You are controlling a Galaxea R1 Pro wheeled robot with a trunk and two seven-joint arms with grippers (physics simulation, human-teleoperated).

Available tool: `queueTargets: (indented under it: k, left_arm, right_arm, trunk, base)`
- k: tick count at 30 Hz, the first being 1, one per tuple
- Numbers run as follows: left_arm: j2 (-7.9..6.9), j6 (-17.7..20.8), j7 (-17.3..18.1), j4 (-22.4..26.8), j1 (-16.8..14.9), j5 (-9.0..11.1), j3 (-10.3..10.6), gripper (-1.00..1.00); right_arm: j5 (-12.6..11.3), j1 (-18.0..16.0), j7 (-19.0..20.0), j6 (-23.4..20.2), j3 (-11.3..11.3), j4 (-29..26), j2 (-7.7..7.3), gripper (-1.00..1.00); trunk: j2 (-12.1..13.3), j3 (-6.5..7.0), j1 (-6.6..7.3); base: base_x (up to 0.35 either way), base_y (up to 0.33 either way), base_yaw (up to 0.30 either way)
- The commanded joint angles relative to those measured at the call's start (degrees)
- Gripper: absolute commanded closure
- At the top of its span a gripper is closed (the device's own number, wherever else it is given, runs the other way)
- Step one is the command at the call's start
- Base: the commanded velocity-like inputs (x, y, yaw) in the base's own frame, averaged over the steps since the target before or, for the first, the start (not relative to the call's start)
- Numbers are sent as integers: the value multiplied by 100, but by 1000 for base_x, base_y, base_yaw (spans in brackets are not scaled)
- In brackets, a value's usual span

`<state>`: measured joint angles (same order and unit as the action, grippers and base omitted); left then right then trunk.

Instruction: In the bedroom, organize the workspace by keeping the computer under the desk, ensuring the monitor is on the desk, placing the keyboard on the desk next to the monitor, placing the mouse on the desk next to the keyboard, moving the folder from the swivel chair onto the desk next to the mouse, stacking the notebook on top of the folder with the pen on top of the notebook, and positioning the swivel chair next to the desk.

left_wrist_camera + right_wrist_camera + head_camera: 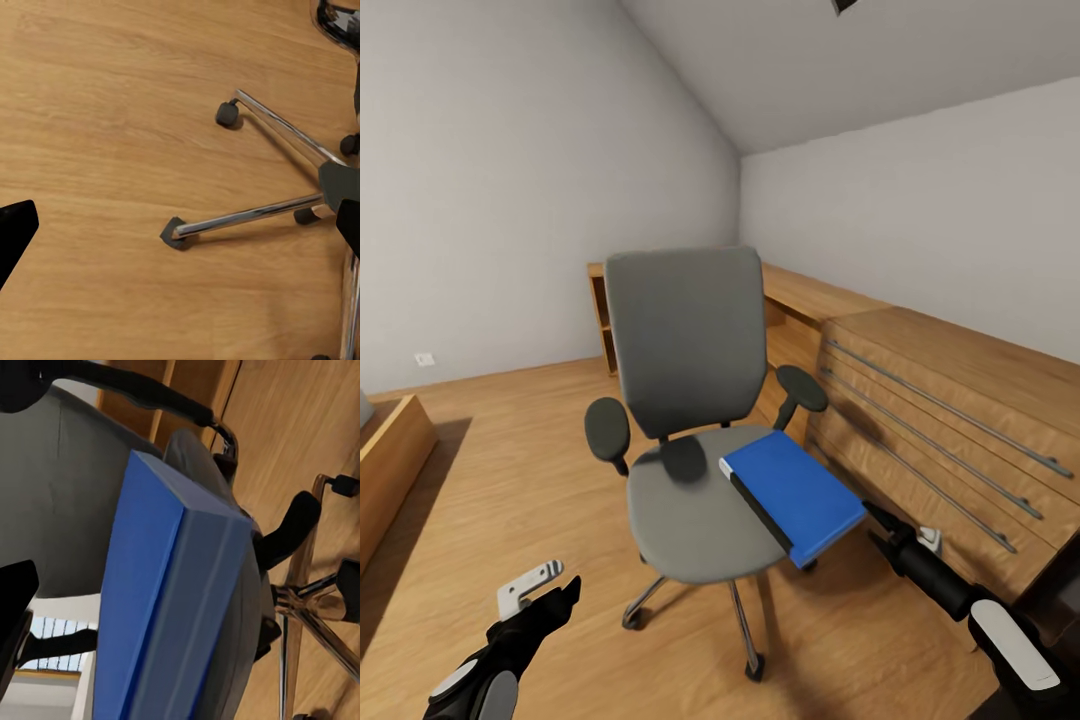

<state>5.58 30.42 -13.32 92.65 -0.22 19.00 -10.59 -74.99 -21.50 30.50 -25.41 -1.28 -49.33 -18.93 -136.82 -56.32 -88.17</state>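
The blue folder (pixel 792 492) is laid on the swivel chair (pixel 690 440) seat's right edge, long axis 11-to-5. The right gripper (pixel 882 528), nearer, is held apart at its 5 o'clock end; the left gripper (pixel 545 590) is spread, idle.

A home attic room is showing here: a sloping ceiling (pixel 840 70) is meeting plain walls, wooden drawers (pixel 950 440) are lining one side, and a swivel chair (pixel 690 420) is standing on wood flooring (pixel 490 480).
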Motion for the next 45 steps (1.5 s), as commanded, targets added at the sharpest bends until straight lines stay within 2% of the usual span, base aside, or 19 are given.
queueTargets:
  k: [1, 11, 16, 36, 45]
  left_arm:
    - [2, 27, -39, 9, -1, 61, -2, -100]
    - [-1, 62, -49, 15, -2, 60, 0, -100]
    - [10, 52, -66, 15, -3, 60, 3, -100]
    - [-2, 56, -47, 11, -1, 60, 6, -100]
    - [-7, 56, -44, 8, -4, 60, 5, -100]
  right_arm:
    - [-59, -3, 0, -24, -13, 3, -5, -100]
    - [-59, -3, -6, -9, -16, 3, -1, -100]
    - [-59, -3, -8, -8, -13, 3, -5, -100]
    - [-59, -3, -17, -5, -21, 11, 3, -100]
    - [-59, -3, -18, -1, -21, 35, 3, -100]
  trunk:
    - [-2, -5, 0]
    - [-2, -5, 0]
    - [-203, -95, -110]
    - [-203, -95, -110]
    - [-203, -95, -110]
  base:
    - [90, 0, 0]
    - [24, 0, 0]
    - [2, 0, 0]
    - [2, 1, 0]
    - [109, 68, 0]
